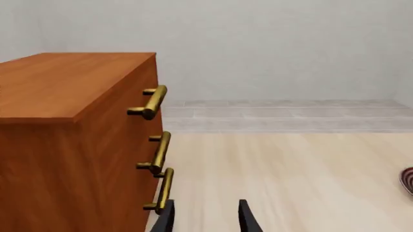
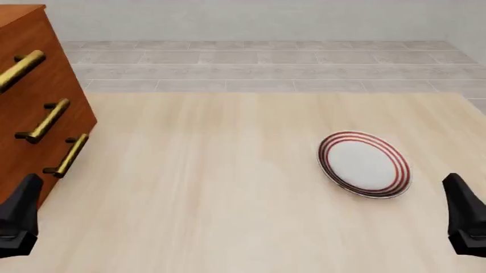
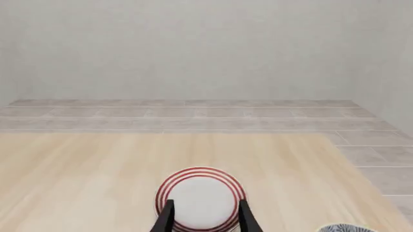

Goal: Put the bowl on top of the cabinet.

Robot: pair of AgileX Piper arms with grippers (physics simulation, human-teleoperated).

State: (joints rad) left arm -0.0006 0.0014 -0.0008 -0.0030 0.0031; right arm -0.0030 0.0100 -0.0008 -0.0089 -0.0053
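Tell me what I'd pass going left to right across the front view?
Left end effector → cabinet with its brass handles → bare table → red-ringed plate → right end effector.

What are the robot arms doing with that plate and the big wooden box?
Nothing is being held yet. Both arms wait at the near edge of the table, jaws apart: the left gripper beside the cabinet, the right gripper facing the red-ringed plate. The bowl barely shows, just a patterned rim at the edge of the right wrist view, so moving it onto the cabinet has not started.
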